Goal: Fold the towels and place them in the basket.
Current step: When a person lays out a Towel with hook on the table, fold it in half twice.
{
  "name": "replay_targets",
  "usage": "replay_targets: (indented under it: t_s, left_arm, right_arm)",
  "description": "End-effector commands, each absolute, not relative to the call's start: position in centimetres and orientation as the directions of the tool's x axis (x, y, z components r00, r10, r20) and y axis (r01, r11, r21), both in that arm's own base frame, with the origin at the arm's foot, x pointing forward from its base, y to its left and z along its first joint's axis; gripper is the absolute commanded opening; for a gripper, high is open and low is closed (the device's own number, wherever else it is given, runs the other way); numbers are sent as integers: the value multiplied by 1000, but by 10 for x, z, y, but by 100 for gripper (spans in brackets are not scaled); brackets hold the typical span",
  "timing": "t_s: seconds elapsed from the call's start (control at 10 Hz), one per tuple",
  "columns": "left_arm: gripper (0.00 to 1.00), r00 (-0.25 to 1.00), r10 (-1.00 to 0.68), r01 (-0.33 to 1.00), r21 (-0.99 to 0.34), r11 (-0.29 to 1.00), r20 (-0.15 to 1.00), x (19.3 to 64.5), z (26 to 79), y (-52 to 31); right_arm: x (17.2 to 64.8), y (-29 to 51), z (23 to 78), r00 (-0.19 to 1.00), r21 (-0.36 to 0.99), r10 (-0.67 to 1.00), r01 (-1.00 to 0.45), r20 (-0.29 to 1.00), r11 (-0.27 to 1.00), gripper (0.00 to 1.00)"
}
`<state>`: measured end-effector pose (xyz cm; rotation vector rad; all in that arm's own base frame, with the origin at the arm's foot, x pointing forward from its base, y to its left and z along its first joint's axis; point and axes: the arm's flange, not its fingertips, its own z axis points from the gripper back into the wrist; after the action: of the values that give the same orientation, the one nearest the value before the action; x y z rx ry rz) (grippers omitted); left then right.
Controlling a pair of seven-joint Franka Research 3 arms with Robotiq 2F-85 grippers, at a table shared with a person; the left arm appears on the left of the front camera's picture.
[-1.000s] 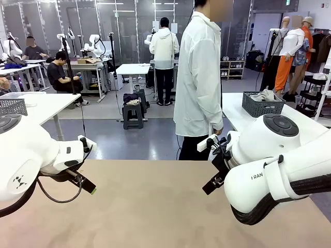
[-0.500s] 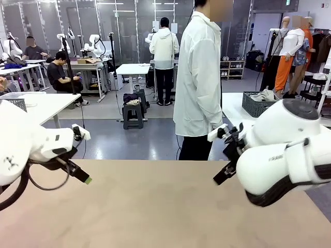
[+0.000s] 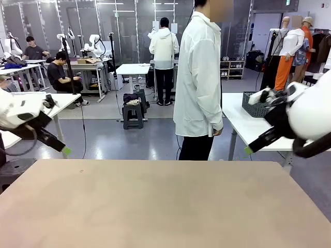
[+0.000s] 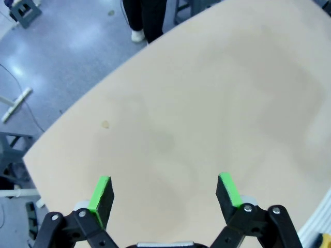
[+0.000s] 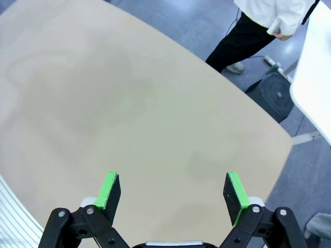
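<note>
Left gripper (image 4: 165, 188) and right gripper (image 5: 173, 188) spread wide over the tan table (image 3: 155, 206); grey basket (image 3: 253, 107), perhaps the task's, beyond its right edge, nearer the right gripper

Tabletop (image 3: 155, 206) smooth and matt (faintly stained); right arm's shell (image 3: 316, 109) glossy white plastic.

The table (image 3: 155, 206) spans the near ground, and the person (image 3: 199, 77) stands behind its far edge, right of middle. The left gripper (image 4: 165, 188) hangs high near the table's far left corner, the right gripper (image 5: 173, 188) near its far right corner. Behind the right gripper, the basket (image 3: 251, 107) sits on a side table (image 3: 238, 120)
</note>
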<state>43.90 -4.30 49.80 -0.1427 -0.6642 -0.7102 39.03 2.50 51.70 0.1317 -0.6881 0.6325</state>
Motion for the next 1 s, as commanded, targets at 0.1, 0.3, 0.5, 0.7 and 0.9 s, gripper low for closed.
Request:
replay_targets:
  t_s: [0.1, 0.3, 0.5, 0.7, 0.9]
  left_arm:
    - [100, 488, -581, 709, 92, 699, 651, 426, 562, 6]
    - [100, 413, -614, 748, 133, 650, 673, 413, 616, 37]
    - [100, 350, -642, 787, 157, 597, 682, 398, 661, 62]
    - [100, 295, -646, 819, 162, 550, 704, 380, 698, 88]
    - [100, 265, -658, 833, 176, 524, 705, 357, 721, 106]
  right_arm:
    - [349, -14, 582, 501, -76, 572, -706, 649, 704, 100]
    - [320, -32, 635, 442, -134, 631, -743, 638, 656, 100]
    - [294, -41, 678, 386, -180, 675, -772, 628, 609, 100]
    - [271, -43, 709, 331, -194, 700, -808, 633, 557, 100]
    - [254, -50, 726, 303, -183, 711, -835, 635, 519, 100]
